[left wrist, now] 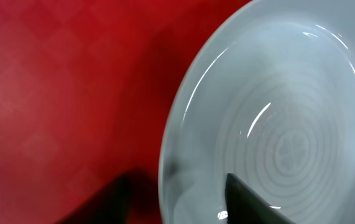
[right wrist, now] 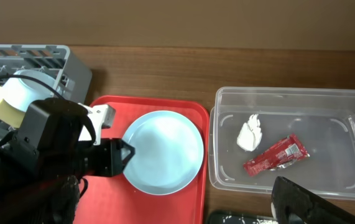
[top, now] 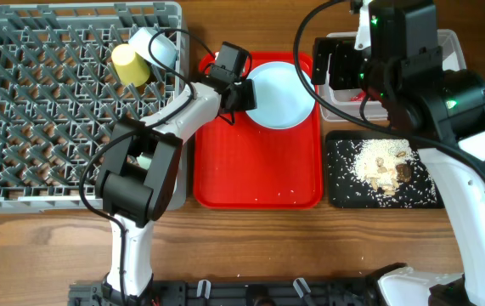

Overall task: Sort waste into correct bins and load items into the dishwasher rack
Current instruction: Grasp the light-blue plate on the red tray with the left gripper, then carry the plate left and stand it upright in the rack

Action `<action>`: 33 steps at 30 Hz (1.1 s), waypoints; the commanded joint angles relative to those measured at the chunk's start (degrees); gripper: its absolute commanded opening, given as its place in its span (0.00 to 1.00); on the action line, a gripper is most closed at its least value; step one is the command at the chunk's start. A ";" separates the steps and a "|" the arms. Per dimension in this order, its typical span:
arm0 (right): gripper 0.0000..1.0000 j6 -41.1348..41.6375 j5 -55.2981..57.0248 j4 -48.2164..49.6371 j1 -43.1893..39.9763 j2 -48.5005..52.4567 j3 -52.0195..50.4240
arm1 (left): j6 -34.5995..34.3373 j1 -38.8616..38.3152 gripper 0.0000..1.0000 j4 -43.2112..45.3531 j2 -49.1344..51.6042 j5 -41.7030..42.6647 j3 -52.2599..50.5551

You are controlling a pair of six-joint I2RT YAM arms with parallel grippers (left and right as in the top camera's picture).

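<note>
The light blue plate (top: 280,93) lies at the back right of the red tray (top: 255,170). My left gripper (top: 246,93) is at its left rim. In the left wrist view one finger (left wrist: 252,202) is over the plate (left wrist: 289,124) and the other is outside the rim, with gaps showing, so it is open. My right gripper (top: 337,72) hangs open and holds nothing above the clear tub (top: 454,42). Both of its fingers (right wrist: 301,202) show. The red wrapper (right wrist: 275,155) and white napkin (right wrist: 250,134) lie in the tub.
The grey rack (top: 47,110) fills the left side, with the yellow cup (top: 127,64) and white bowl (top: 155,44) at its back right corner. The black tray (top: 344,183) at the right holds rice scraps (top: 382,166). A few grains lie on the red tray.
</note>
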 commanded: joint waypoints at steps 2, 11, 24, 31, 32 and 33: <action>1.00 -0.48 -0.28 0.13 -0.17 0.63 0.09 | 0.07 -0.63 0.07 0.00 1.44 -0.98 0.15; 1.00 -0.48 -0.31 0.13 -0.17 0.63 0.09 | 2.01 0.79 0.04 0.98 -7.58 -0.98 2.95; 1.00 -0.48 -0.28 0.13 -0.17 0.63 0.09 | 11.26 16.31 0.04 -24.50 -47.39 -49.53 3.52; 1.00 -0.48 -0.28 0.15 -0.17 0.63 0.09 | 13.97 21.00 0.04 -24.94 -42.16 -60.89 3.10; 1.00 -0.48 -0.31 0.13 -0.17 0.63 0.09 | 16.11 21.03 0.04 -24.61 -41.05 -63.28 3.10; 1.00 -0.48 -0.28 0.13 -0.17 0.63 0.09 | 17.66 21.03 0.04 -24.48 -39.69 -64.85 3.10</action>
